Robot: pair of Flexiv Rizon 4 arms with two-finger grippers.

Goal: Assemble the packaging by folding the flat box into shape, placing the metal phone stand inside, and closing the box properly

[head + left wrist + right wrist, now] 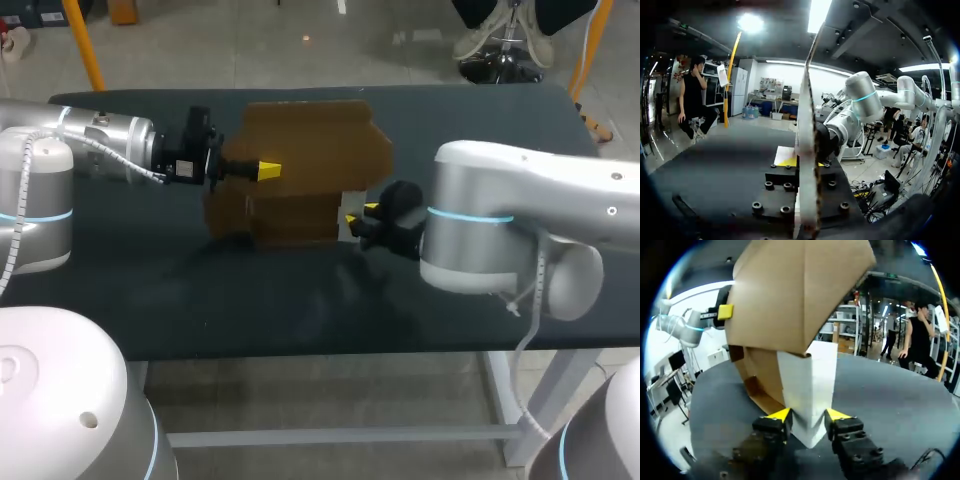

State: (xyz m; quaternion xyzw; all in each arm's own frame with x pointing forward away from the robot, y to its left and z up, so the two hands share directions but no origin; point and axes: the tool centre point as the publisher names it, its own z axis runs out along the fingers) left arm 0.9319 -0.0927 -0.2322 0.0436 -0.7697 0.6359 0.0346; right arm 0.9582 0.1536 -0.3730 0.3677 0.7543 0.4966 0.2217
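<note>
Brown cardboard box (310,150), upper centre of the head view. My left gripper (266,171) pinches its flat panel, my right gripper (808,416) is open around its white corner (810,385). Probably light, easily creased; grip near folds.

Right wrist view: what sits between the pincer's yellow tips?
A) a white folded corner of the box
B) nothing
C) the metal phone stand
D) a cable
A: the right pincer is open around the white folded corner of the cardboard box.
</note>
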